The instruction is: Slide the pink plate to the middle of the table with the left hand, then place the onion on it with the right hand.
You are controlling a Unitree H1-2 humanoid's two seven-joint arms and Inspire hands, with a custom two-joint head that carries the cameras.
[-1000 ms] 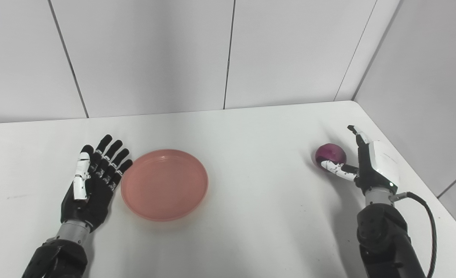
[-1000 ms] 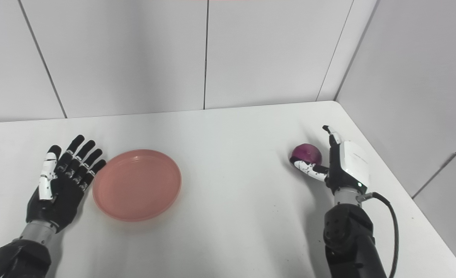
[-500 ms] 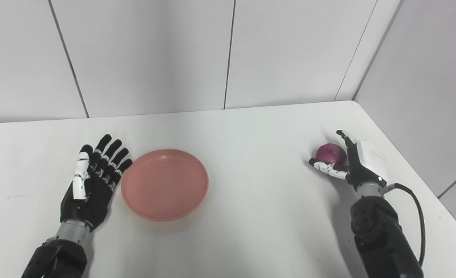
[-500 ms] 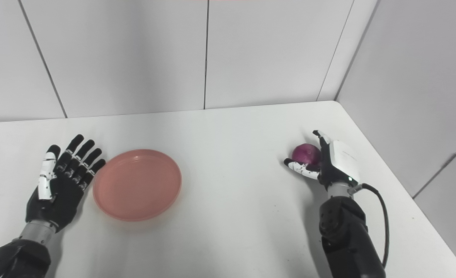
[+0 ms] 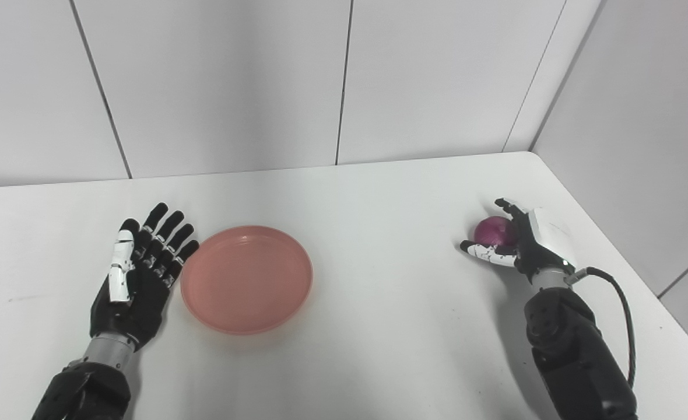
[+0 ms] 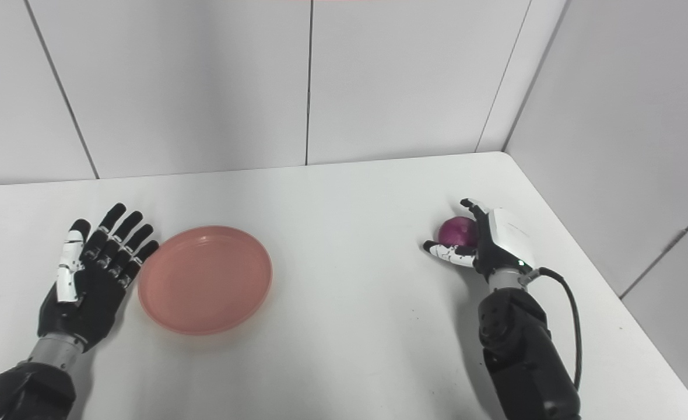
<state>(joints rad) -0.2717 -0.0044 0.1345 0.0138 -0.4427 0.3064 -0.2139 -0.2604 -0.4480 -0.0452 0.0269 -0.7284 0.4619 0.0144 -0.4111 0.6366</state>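
The pink plate (image 5: 246, 279) lies flat on the white table (image 5: 379, 303), left of centre. My left hand (image 5: 137, 274) rests open, palm up, just left of the plate, its fingertips close to the rim. At the right side the purple onion (image 5: 491, 230) sits in my right hand (image 5: 522, 242). The fingers curl over the onion's far side and the thumb lies along its near side. The onion stays low, at the table surface.
White wall panels close the table at the back and along the right. The table's right edge (image 5: 612, 256) runs just beyond my right hand. A black cable (image 5: 618, 297) loops off the right forearm.
My right hand has moved in against the onion and its fingers have curled around it. The onion has stayed where it was. The left hand and plate have stayed put.
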